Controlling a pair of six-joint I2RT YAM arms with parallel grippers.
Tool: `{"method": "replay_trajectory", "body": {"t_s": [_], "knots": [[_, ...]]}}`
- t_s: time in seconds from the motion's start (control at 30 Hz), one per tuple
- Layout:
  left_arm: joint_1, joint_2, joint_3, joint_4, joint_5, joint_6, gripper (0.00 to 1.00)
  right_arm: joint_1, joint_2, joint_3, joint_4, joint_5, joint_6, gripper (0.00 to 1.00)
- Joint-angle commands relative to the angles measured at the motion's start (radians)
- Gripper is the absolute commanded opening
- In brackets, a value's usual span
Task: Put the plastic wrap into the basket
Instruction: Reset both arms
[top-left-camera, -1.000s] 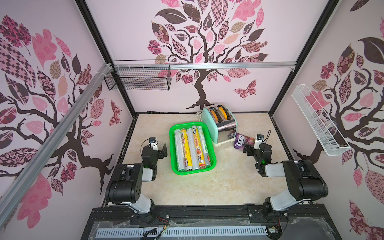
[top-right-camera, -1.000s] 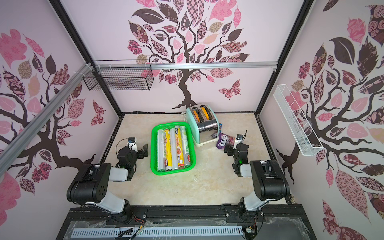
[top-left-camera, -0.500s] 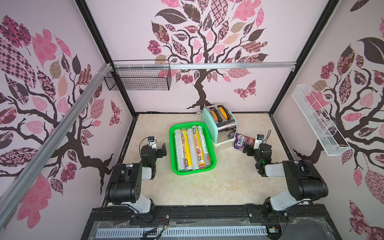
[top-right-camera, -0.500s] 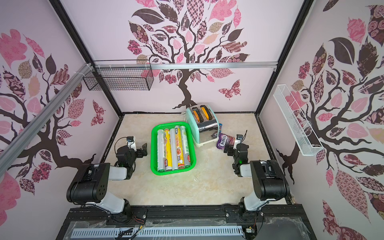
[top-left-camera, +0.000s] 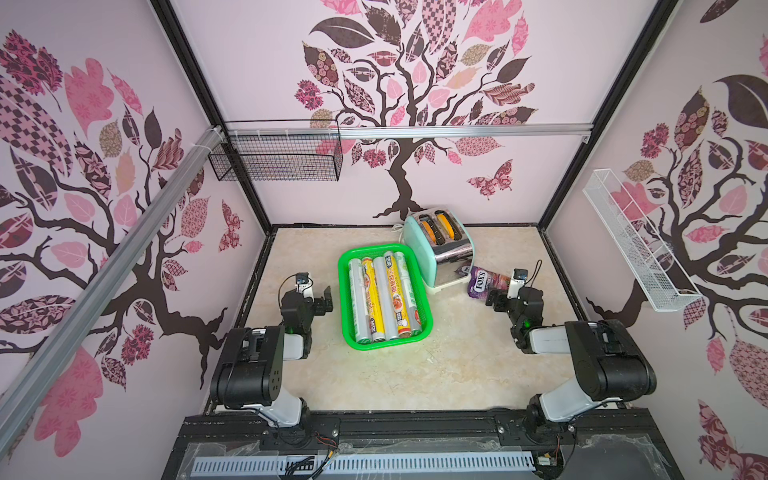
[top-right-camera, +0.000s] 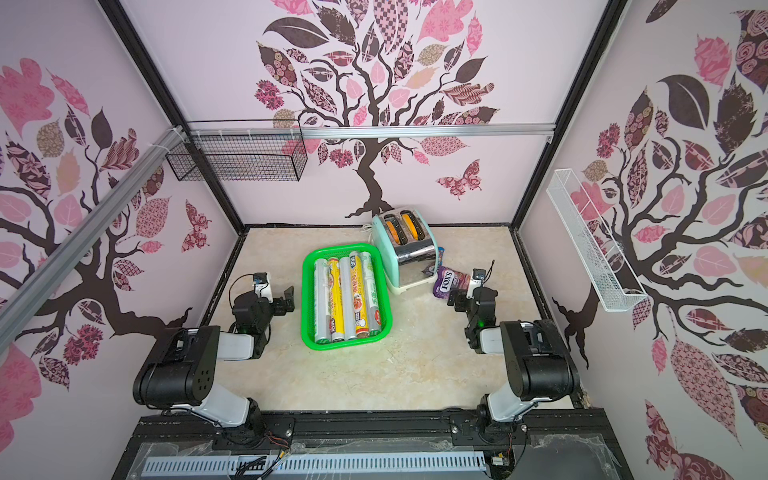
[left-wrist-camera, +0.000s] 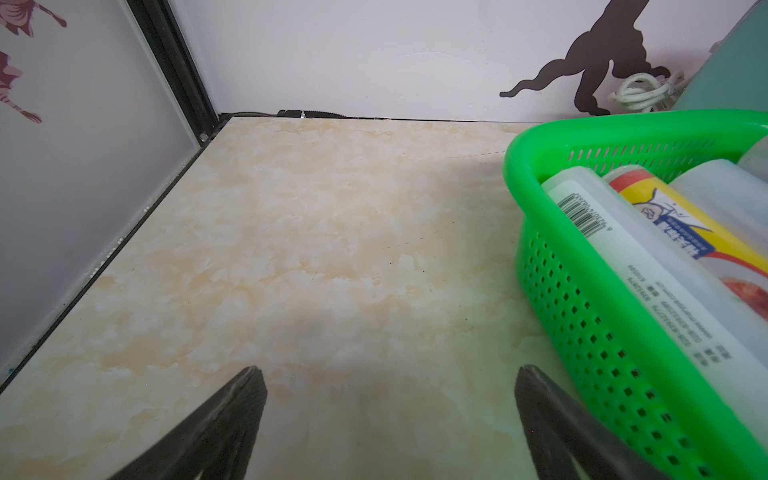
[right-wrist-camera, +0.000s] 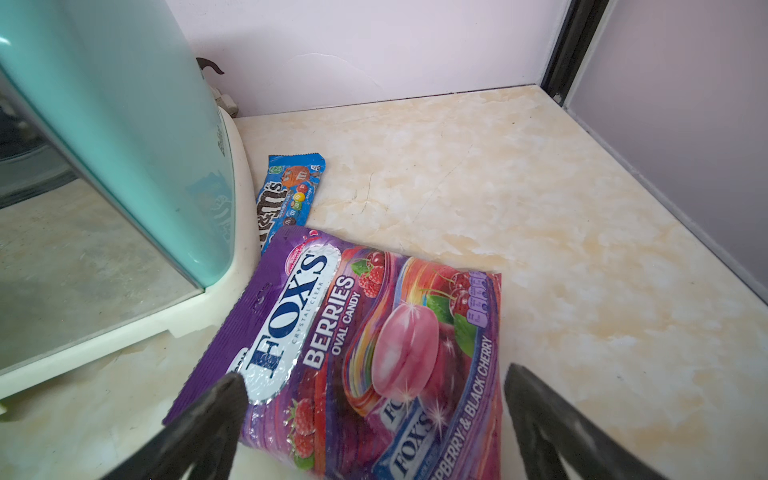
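Several rolls of plastic wrap (top-left-camera: 384, 297) (top-right-camera: 348, 297) lie side by side in the green basket (top-left-camera: 341, 299) (top-right-camera: 304, 299) in the middle of the table; some are yellow, the others white or silvery. My left gripper (top-left-camera: 321, 302) (top-right-camera: 286, 302) rests low just left of the basket, open and empty. In the left wrist view the left gripper (left-wrist-camera: 389, 370) shows bare tabletop between its fingers, with the basket wall (left-wrist-camera: 582, 316) and the rolls (left-wrist-camera: 648, 266) beside it. My right gripper (top-left-camera: 496, 299) (right-wrist-camera: 374, 374) is open, its fingers either side of the purple candy bag's near end.
A purple FOX'S candy bag (top-left-camera: 484, 280) (right-wrist-camera: 353, 332) lies by a mint toaster (top-left-camera: 440, 249) (right-wrist-camera: 124, 124), with a blue M&M's pack (right-wrist-camera: 291, 195) behind it. A black wire basket (top-left-camera: 276, 156) hangs on the back wall, a white wire rack (top-left-camera: 631, 241) on the right wall.
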Motion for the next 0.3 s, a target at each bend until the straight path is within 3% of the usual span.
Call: {"method": "replay_trajectory", "body": {"t_s": [0.0,0.27], "knots": [[0.002,-0.01,0.01,-0.003,0.008,-0.006,0.98,-0.005,-0.006,0.03,0.004,-0.006,-0.007,0.99],[0.003,-0.01,0.01,-0.002,0.008,-0.006,0.98,-0.005,-0.009,0.027,0.008,0.005,-0.003,0.99]]}}
